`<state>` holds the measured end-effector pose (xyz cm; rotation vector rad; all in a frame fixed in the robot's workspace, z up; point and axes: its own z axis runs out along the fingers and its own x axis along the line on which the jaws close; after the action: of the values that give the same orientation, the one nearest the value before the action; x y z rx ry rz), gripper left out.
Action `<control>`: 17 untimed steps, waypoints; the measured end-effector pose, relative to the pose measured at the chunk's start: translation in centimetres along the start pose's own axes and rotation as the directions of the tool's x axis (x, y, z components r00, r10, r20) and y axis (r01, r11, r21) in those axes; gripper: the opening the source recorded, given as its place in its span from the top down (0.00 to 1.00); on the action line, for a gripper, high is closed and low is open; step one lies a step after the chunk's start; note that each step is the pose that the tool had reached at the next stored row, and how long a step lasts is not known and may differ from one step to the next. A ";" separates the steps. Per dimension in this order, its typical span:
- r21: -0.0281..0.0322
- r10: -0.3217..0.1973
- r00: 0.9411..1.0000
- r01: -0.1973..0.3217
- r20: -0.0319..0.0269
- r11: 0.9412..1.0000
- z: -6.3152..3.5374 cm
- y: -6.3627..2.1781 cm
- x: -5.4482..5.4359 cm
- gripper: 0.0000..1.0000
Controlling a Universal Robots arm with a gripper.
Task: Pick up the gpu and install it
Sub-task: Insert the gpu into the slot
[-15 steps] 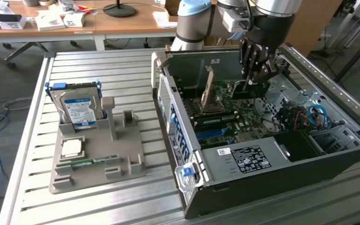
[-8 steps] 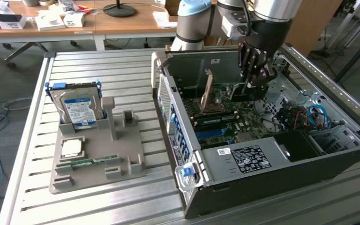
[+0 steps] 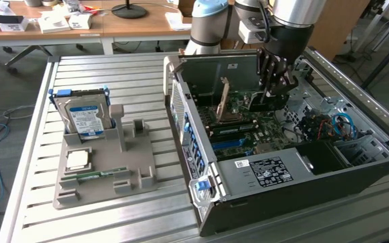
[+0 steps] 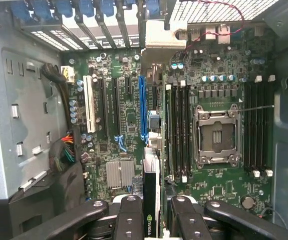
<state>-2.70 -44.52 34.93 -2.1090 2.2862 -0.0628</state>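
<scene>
Black and jointed, the hand [image 4: 155, 220] pinches the gpu [image 4: 150, 187], a thin dark green circuit card with a pale metal bracket strip at one end. It grips the card by its upper edge, with fingers [image 4: 128, 217] on each face. The wrist view shows the card edge-on, and the NVIDIA eye mark [image 4: 148, 223] sits on the stretch between the fingers.

The gpu stands upright inside the open black and grey steel computer case [image 3: 316, 192], over the green motherboard [image 4: 128, 115]. It is just beside the long blue expansion slot [image 4: 142, 107], but I cannot tell whether its lower edge has entered a slot. Its bracket end faces the row of perforated rear slot covers with blue plastic latches [image 4: 58, 7].

Near the card on the board are:
- a white slot [image 4: 89, 105]
- a small finned silver heat sink [image 4: 119, 174]
- a square metal-framed processor socket [image 4: 218, 135], flanked by black memory slots
- a thick black cable bundle [image 4: 58, 95] running along the grey case wall

A white printed label [image 3: 269, 171] is stuck on the case's grey inner panel, its writing too small to read.

On the exterior view's left, a grey moulded plastic fixture [image 3: 123, 174] rests on the ribbed aluminium bench [image 3: 113, 71]. It holds a thick silver hard drive with a blue label [image 3: 85, 119] on edge. A square silver chip [image 3: 77, 159] and a narrow green memory stick [image 3: 100, 174] lie flat in it.
</scene>
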 end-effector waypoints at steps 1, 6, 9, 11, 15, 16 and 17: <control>0.000 0.000 1.000 0.000 0.000 1.000 0.00 0.00 0.0 0.74; 0.000 0.000 1.000 0.000 0.000 1.000 0.02 0.00 0.0 0.74; 0.000 0.000 1.000 0.000 0.000 1.000 0.02 0.00 0.0 0.74; 0.000 0.000 1.000 0.000 0.000 1.000 0.05 0.00 0.0 0.74; 0.000 0.000 1.000 0.000 0.000 1.000 0.42 0.02 0.0 0.74; 0.000 0.000 1.000 0.000 0.000 1.000 0.58 0.03 0.0 0.74; 0.000 0.000 1.000 0.000 0.000 1.000 0.73 0.03 0.0 0.74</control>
<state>-2.70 -44.51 34.20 -2.1089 2.2860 -0.0627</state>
